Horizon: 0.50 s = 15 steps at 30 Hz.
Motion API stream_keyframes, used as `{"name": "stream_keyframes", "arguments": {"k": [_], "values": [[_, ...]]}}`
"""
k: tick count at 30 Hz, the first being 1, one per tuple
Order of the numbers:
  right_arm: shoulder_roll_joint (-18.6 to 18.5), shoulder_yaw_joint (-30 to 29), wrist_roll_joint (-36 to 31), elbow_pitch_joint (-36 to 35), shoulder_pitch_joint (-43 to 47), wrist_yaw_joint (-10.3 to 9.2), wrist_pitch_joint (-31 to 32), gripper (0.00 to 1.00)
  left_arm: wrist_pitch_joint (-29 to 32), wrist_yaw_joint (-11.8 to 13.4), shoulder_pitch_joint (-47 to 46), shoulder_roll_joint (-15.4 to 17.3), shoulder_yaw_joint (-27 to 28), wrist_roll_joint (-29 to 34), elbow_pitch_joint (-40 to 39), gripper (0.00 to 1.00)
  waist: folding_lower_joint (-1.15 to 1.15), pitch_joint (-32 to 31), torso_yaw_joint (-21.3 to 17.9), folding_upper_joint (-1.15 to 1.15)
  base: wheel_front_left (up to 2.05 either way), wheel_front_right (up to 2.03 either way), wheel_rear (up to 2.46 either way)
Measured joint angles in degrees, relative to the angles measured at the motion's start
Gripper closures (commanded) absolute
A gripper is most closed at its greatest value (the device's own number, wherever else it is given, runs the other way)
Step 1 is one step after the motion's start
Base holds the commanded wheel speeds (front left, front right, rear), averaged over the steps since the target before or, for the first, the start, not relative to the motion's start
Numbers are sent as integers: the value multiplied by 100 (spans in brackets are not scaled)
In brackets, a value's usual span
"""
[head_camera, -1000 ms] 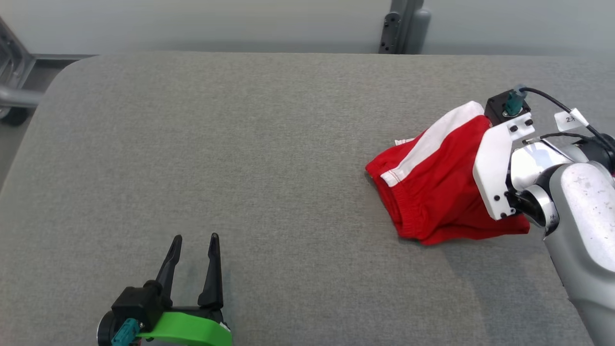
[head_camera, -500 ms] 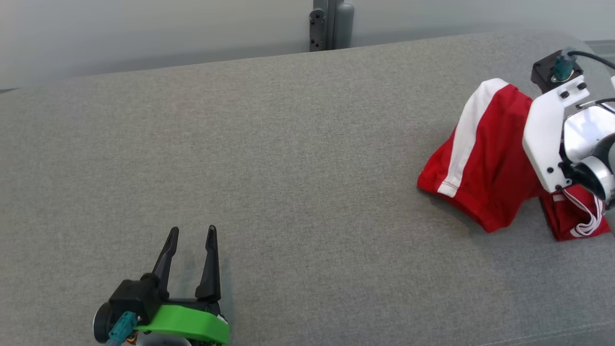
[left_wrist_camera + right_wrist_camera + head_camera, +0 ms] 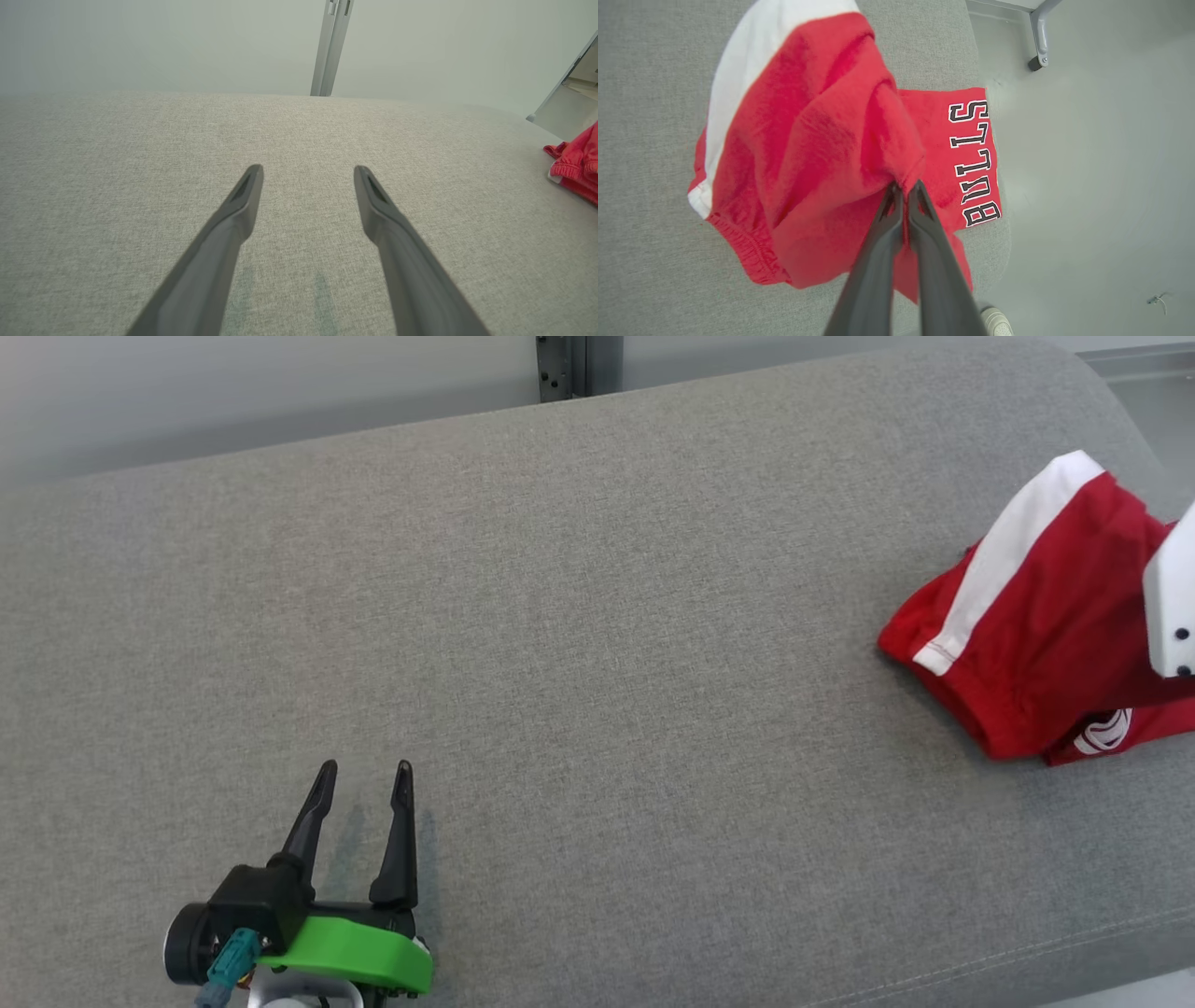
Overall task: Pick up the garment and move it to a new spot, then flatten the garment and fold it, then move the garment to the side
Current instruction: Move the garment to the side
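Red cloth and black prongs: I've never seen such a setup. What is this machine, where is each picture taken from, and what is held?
It is a wheeled robot with two arms. One picture comes from a camera on its head, looking down at a grey padded table. The other two come from cameras on its wrists, each looking along that arm's own gripper. At the table's right end lies a red and white garment, lettered BULLS. The right gripper is shut on a fold of it, with that part held up. The left gripper is open, holding nothing.
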Motion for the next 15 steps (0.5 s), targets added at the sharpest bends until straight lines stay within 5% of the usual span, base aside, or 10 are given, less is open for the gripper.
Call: {"name": "stream_keyframes", "arguments": {"k": [15], "values": [[907, -3139, -1939, 1265, -331, 1, -1602, 100, 0, -136, -380, 375, -25, 372, -398, 0, 0, 741, 191, 0, 0, 0, 0]]}}
